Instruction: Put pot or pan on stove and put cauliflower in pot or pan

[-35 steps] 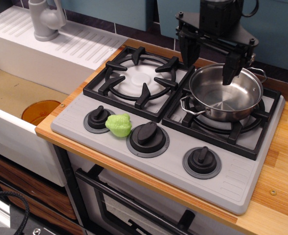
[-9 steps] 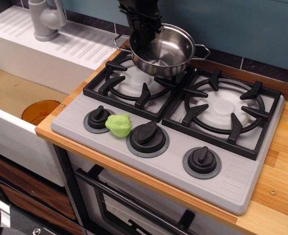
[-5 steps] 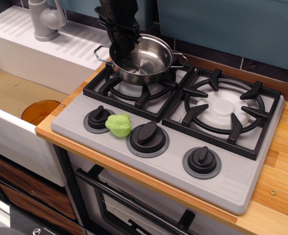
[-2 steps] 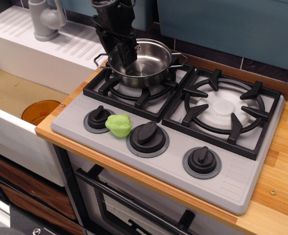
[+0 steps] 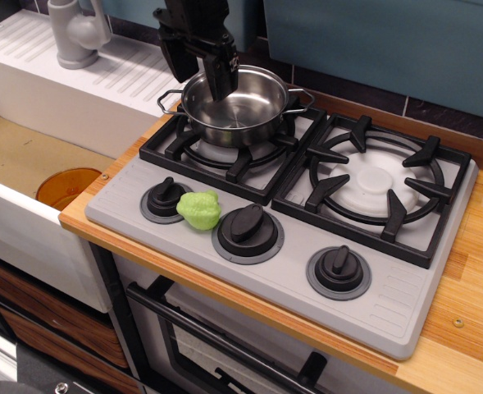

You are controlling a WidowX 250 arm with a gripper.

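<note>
The shiny steel pan (image 5: 245, 111) sits level on the left burner grate (image 5: 239, 161) of the grey stove (image 5: 389, 300). My gripper (image 5: 197, 66) hangs over the pan's left rim with its fingers apart, one outside the rim and one inside the pan. It holds nothing. The light-green cauliflower (image 5: 198, 210) lies on the stove's front panel between the left knob (image 5: 164, 199) and the middle knob (image 5: 247, 228), well in front of the gripper. The right burner grate (image 5: 376, 185) has nothing on it.
A third knob (image 5: 338, 269) is at the front right. A white sink with an orange disc (image 5: 67, 187) lies left of the stove, with a grey faucet (image 5: 75, 33) behind it. The wooden counter (image 5: 471, 271) runs along the right. The oven door handle (image 5: 225, 353) is below.
The pan was carried from the right burner to the left one and set down level on its grate. My gripper's fingers have since spread apart off the rim and risen a little.
</note>
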